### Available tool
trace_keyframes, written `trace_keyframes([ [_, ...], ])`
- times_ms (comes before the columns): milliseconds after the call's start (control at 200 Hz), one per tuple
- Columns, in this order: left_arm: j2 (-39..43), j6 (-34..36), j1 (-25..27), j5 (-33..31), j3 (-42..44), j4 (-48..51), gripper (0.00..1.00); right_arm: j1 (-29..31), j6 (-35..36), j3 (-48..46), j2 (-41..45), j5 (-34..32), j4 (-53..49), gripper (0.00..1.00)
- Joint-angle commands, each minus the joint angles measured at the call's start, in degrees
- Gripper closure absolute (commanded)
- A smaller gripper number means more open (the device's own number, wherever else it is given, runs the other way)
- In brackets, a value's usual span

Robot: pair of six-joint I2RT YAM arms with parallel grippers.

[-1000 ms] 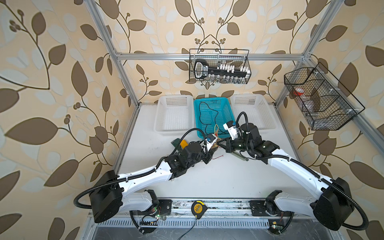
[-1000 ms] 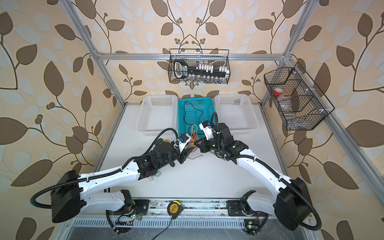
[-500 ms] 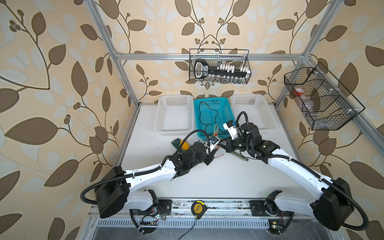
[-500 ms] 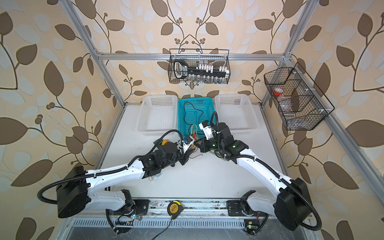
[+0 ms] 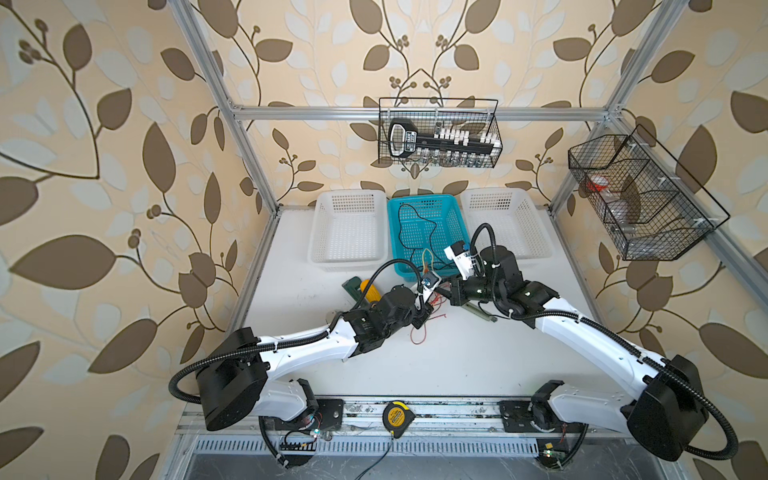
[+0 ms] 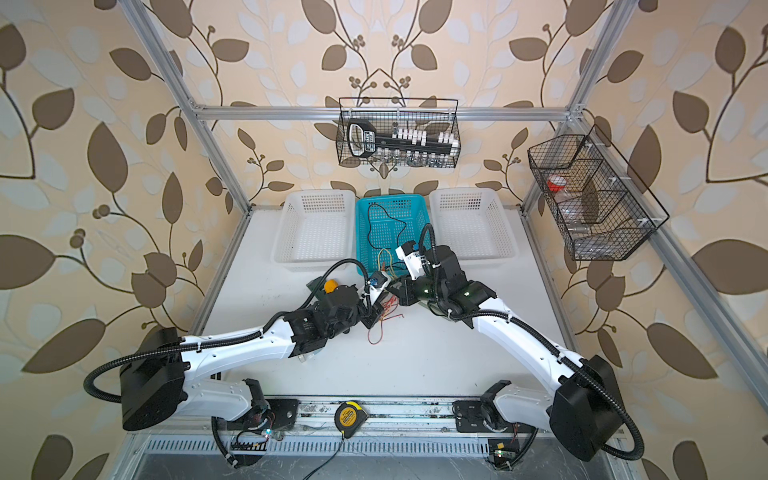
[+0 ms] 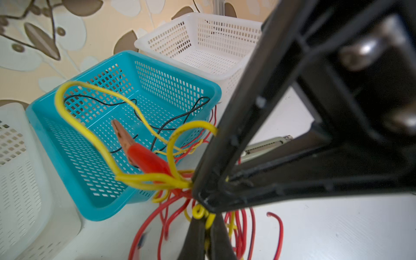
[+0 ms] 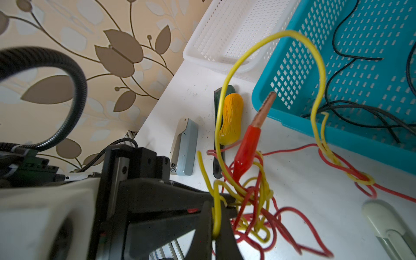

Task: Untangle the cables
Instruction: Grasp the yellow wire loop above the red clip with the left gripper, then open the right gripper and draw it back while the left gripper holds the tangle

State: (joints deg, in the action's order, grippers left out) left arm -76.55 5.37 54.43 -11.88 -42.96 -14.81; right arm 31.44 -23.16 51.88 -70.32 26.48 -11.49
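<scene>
The cables form a knot of red cable [image 5: 419,330] [image 6: 377,328] and yellow cable [image 7: 94,137] [image 8: 234,65], hanging just above the table in front of the teal basket [image 5: 424,198]. A red alligator clip [image 7: 144,157] [image 8: 245,144] sticks up out of the knot. A thin black cable [image 5: 415,220] [image 6: 386,216] lies in the teal basket. My left gripper [image 5: 428,309] [image 7: 208,221] is shut on a yellow strand. My right gripper [image 5: 446,291] [image 8: 216,216] faces it closely, shut on another yellow loop.
White baskets [image 5: 349,228] [image 5: 505,224] flank the teal one. A yellow-handled tool [image 5: 370,291], a grey-blue stapler [image 8: 184,148] and a beige tool [image 8: 387,227] lie near the knot. A tape measure [image 5: 394,415] sits on the front rail. Wire racks [image 5: 438,133] [image 5: 640,199] hang on the walls.
My left gripper's jaws have closed onto the yellow strand at the knot. The right arm has held still with its grip.
</scene>
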Motion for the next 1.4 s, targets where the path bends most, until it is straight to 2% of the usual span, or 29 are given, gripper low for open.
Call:
trace_keyframes([
  [0, -0.61, -1.12, 0.06, -1.66, -2.27, -3.15, 1.0, 1.24, 0.45, 2.07, 0.03, 0.97, 0.21, 1.0],
  [90, -0.35, -1.96, 0.06, -1.83, -1.55, -4.22, 1.0, 1.34, 1.64, 1.71, 0.54, -1.85, -1.06, 0.98],
  [215, 1.15, -3.77, 0.06, -2.39, 0.47, -5.99, 1.0, 1.09, 3.21, -0.46, 4.19, -8.3, -1.25, 0.81],
  [265, 1.8, -4.34, -0.03, -2.13, 1.01, -6.04, 1.0, 0.74, 4.03, -1.42, 5.74, -9.3, -1.2, 0.75],
  [420, 3.46, -5.53, -0.03, -0.74, 1.91, -5.48, 1.0, -0.64, 6.31, -4.68, 9.21, -10.41, -1.12, 0.67],
  [535, 4.47, -6.13, -0.03, 0.93, 2.27, -5.41, 1.0, -1.27, 6.96, -6.5, 9.26, -11.87, -1.54, 0.66],
  [955, 5.01, -6.95, -0.03, 4.12, 1.29, -3.34, 1.0, 0.28, 4.61, -8.47, 4.68, -6.97, 7.86, 0.62],
  [1145, 5.41, -7.3, -0.03, 5.47, 1.27, -3.21, 1.0, 0.29, 3.39, -8.55, 3.98, -6.15, 10.4, 0.63],
  [1240, 5.81, -7.63, -0.03, 6.85, 1.22, -3.51, 1.0, 0.21, 2.88, -8.63, 3.72, -5.67, 11.42, 0.67],
  [1309, 6.37, -7.81, -0.03, 7.97, 1.69, -4.36, 1.0, 0.28, 2.95, -8.91, 3.36, -5.31, 12.26, 0.86],
  [1394, 7.22, -8.04, -0.03, 7.77, 1.93, -4.55, 1.0, 0.25, 3.24, -8.72, 2.27, -5.41, 11.61, 1.0],
])
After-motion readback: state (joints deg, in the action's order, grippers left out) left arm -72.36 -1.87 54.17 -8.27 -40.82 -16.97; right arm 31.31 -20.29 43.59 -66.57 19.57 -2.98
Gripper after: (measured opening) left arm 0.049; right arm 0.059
